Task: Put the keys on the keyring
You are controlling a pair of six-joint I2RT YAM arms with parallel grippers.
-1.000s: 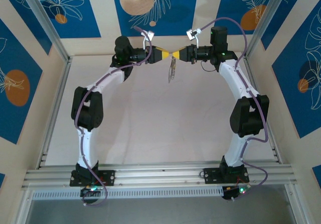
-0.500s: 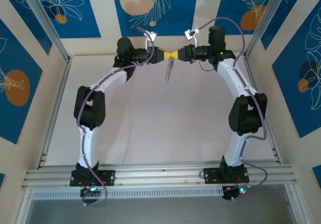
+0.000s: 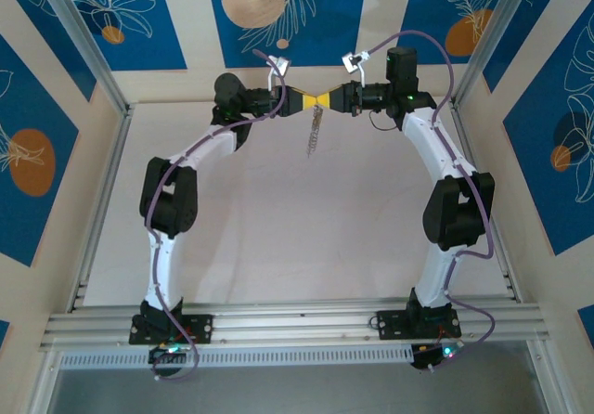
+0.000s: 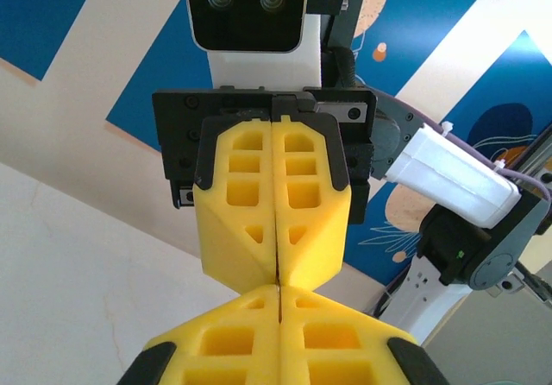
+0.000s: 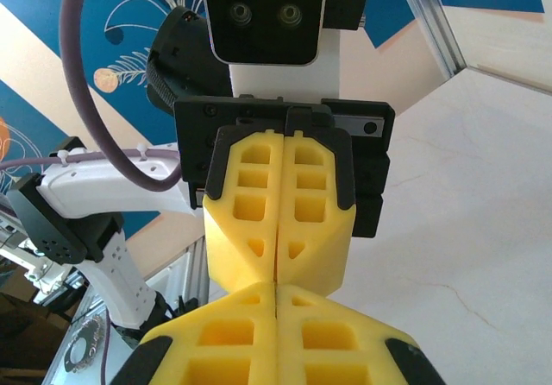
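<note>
From overhead, keys (image 3: 315,134) dangling beneath meeting tips, up close, left end effector (image 4: 279,294) and right end effector (image 5: 274,291) pressed together

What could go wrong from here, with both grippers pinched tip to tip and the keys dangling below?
1. The keys dangle from where the shut left gripper and shut right gripper meet. I cannot tell which one grips them, so pulling apart might drop them onto the table.
2. The yellow tips sit nose to nose, so any push forward could jam them together or squeeze the keys out.
</note>
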